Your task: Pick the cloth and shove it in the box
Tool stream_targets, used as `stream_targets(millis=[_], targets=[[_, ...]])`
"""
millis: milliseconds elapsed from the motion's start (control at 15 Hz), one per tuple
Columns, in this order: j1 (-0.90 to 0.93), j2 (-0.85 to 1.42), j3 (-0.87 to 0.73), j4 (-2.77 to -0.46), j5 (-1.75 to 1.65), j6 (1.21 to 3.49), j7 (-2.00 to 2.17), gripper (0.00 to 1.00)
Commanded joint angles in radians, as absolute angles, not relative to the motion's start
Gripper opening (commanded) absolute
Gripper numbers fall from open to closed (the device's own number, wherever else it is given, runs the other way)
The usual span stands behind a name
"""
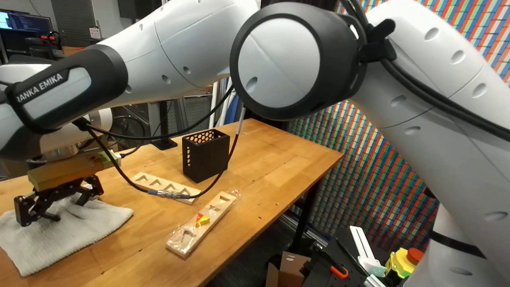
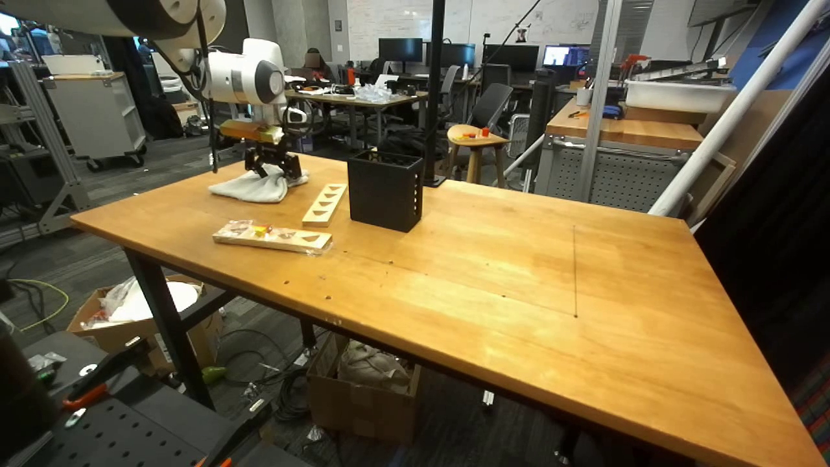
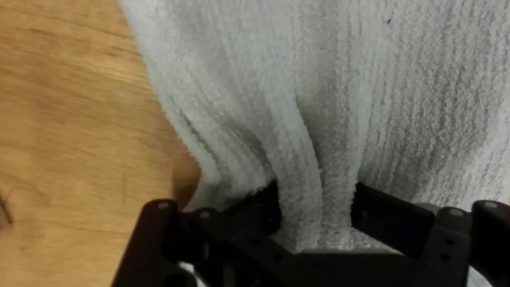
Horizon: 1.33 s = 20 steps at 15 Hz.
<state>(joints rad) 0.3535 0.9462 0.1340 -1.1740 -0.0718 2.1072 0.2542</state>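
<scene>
Left to right, in an exterior view: white cloth [image 2: 254,189] by the left-end edge of the desk [image 2: 583,279], jaws down over it. Step in hand, my read: the grasp. To do it well: stay low, bring the jaws fully together on the bunched ridge, check the fold is caught deep, then lift straight up before any sideways travel. Wrist view: jaws part-way apart, ridge of cloth standing in the gap (not clamped, I'd judge: gap looks too wide for thin fabric); cloth's edge runs past them on that view's left, most of it spreads above and right. Next, wrapped slotted strip [image 2: 275,239] nearer the desk's front edge, then bare slotted strip [image 2: 324,204] between cloth and black box [image 2: 382,194]; carry high there. Box upright near the back edge: bunched end in first, loose corners poked down after.
</scene>
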Motion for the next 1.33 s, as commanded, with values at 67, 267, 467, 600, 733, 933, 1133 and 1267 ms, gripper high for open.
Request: stream_targets(millis=[67, 267, 467, 600, 733, 933, 1133, 1267], targets=[[0.382, 0.963, 0.128, -1.124, -0.049, 2.077, 0.262, 0.12], [0.394, 0.944, 0.121, -1.122, -0.051, 2.056, 0.282, 0.01], [0.396, 0.918, 0.123, -1.124, -0.072, 2.025, 0.31, 0.0], [0.398, 0.895, 0.116, -1.123, -0.079, 1.995, 0.332, 0.0], [0.393, 0.867, 0.109, -1.126, -0.084, 1.959, 0.343, 0.0], [0.375, 0.815, 0.094, -1.143, -0.082, 1.912, 0.338, 0.0], [0.34, 0.754, 0.074, -1.16, -0.082, 1.861, 0.302, 0.0], [0.306, 0.713, 0.06, -1.172, -0.081, 1.831, 0.265, 0.0]])
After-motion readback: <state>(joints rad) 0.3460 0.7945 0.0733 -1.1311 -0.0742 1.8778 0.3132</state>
